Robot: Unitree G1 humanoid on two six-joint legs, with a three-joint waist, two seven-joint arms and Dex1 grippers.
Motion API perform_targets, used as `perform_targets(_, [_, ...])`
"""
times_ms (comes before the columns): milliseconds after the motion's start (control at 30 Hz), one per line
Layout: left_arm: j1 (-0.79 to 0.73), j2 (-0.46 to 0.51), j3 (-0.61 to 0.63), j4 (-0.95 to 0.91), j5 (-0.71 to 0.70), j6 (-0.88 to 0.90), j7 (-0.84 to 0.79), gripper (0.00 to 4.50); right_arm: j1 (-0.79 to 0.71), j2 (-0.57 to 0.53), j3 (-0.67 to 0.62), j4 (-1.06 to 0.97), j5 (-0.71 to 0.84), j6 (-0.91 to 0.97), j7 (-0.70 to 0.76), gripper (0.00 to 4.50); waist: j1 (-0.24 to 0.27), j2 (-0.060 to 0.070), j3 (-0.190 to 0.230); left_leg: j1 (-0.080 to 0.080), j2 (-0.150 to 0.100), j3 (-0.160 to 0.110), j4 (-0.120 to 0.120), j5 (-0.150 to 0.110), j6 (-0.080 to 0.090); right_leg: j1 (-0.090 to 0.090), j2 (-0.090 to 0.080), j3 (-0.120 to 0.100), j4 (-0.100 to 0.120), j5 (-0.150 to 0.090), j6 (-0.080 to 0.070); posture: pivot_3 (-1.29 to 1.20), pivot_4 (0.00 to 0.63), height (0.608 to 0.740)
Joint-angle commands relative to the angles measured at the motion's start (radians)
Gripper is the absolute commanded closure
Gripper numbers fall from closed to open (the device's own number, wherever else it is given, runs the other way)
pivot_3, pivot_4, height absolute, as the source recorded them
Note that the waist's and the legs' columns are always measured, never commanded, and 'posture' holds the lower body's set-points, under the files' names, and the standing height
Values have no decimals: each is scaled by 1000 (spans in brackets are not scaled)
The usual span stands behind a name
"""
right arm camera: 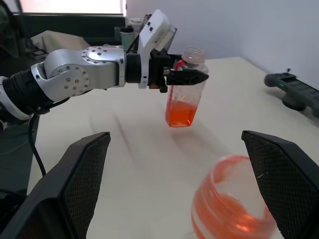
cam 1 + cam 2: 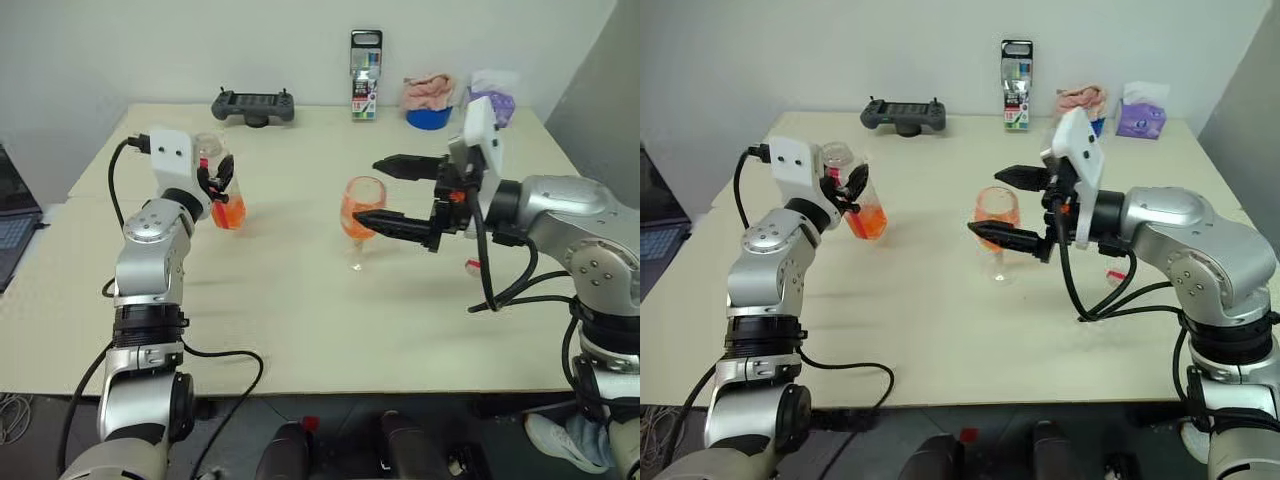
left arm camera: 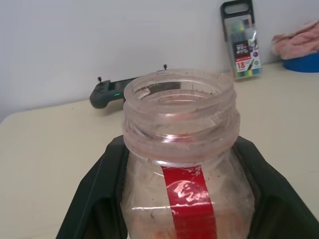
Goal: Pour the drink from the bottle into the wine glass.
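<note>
Toward the middle of the pale wooden table [image 2: 300, 330], I am keeping my right gripper [image 2: 400, 195] spread wide near the small clear stemmed wine glass [image 2: 361, 212] holding orange-red drink [image 1: 234, 219], not touching it. Nearer the left edge, my left gripper [image 2: 218, 180] is clamping the uncapped clear plastic bottle [image 2: 226, 195], upright.
</note>
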Motion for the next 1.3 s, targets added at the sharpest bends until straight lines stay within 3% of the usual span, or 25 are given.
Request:
perform_targets(33, [8, -18, 52, -79, -47, 33, 36, 2372, -57, 15, 14, 15, 0, 33, -5, 0, 1, 0, 0, 0, 0, 0, 0, 0, 0, 0, -1, 0, 0, 0, 0, 0, 150, 740])
perform_targets(367, [123, -30, 75, -91, -60, 55, 63, 2372, -68, 9, 35, 33, -60, 1, 36, 0, -3, -1, 0, 1, -1, 2, 0, 0, 0, 0, -1, 1, 0, 0, 0, 0, 150, 740])
perform_targets(600, [153, -41, 66, -130, -63, 70, 74, 86, -66, 4, 36, 41, -89, -11, 53, 0, -4, -1, 0, 1, 0, 2, 0, 0, 0, 0, -1, 1, 0, 0, 0, 0, 150, 740])
perform_targets(900, [196, -29, 59, -250, -92, 153, 52, 36, -61, -1, 26, 56, -117, -31, 75, 0, -4, -1, 0, 1, 0, 2, 0, 0, 0, 0, -1, 1, -1, 0, 0, 0, 150, 740])
perform_targets(1067, [212, 39, 105, -401, -137, 280, 30, 36, -60, -27, 15, 80, -136, -54, 98, 0, -5, -1, 0, 0, 0, 2, 0, 0, 0, 0, -1, 1, -1, 0, 0, 0, 150, 740])
perform_targets(1300, [166, 227, 191, -522, -266, 465, -83, 36, -53, -85, -18, 108, -133, -74, 155, 0, -7, -1, 0, 1, 0, 2, -1, 0, 0, 0, 0, 1, -2, 0, 0, 0, 150, 740])
